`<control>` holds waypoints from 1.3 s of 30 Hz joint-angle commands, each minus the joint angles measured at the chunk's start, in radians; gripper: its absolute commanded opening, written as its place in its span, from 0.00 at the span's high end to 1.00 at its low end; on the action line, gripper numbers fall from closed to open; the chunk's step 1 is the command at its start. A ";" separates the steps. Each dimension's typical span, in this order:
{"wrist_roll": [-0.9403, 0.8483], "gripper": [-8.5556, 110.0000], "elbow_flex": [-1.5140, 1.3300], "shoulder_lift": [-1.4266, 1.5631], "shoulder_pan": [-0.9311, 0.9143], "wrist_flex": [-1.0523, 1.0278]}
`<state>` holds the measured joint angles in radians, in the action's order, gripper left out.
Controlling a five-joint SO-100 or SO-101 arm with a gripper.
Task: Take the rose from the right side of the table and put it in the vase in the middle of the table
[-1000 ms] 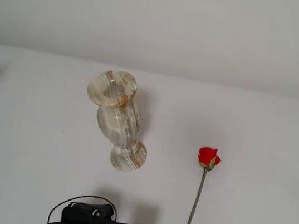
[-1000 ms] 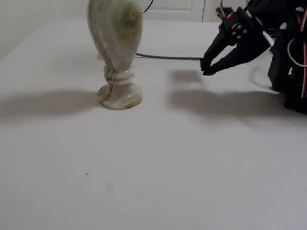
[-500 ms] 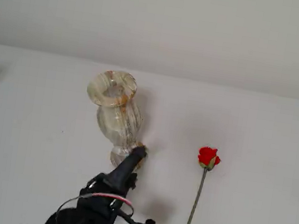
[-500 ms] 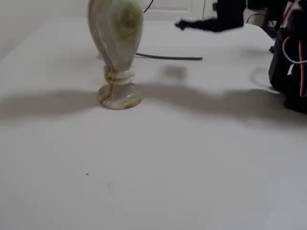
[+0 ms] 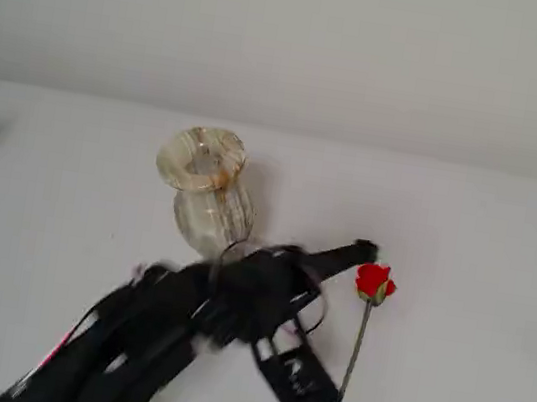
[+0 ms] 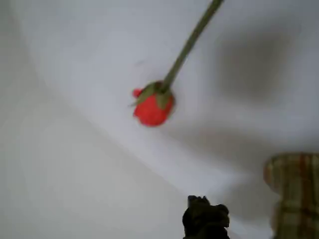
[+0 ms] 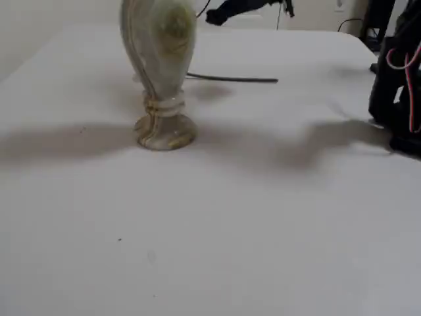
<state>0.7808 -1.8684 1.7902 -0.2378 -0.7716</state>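
Observation:
The rose (image 5: 374, 282) lies flat on the white table (image 5: 497, 296) right of the vase, red bloom away from the arm, thin stem (image 5: 348, 375) running toward the bottom edge. The marble-like vase (image 5: 208, 187) stands upright mid-table. My gripper (image 5: 364, 249) hovers just left of and above the bloom, its fingers together in one narrow tip, holding nothing. The wrist view shows the bloom (image 6: 152, 107) ahead of the dark gripper (image 6: 204, 216), with the vase (image 6: 294, 194) at lower right. In the low fixed view the gripper (image 7: 212, 18) is high behind the vase (image 7: 160, 72), and the stem (image 7: 230, 79) lies beyond it.
The arm's dark body and red wires (image 5: 159, 326) stretch blurred across the lower middle, passing in front of the vase's foot. The arm's base (image 7: 398, 79) stands at the right edge of the low view. A pale wall (image 5: 292, 43) rises behind the table.
The arm has swung up from its folded pose near the base, past the vase's foot, and out toward the rose bloom. The jaws, together a second ago, still look together.

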 commanded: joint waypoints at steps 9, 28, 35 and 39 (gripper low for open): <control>0.166 0.57 0.985 -0.767 -0.066 -0.469; 0.133 0.78 2.068 -1.526 -0.018 -0.953; 0.052 0.87 2.068 -1.557 0.040 -1.006; 0.026 0.93 2.068 -1.575 0.049 -1.026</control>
<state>0.8376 0.1871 0.2240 -0.2148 -1.7595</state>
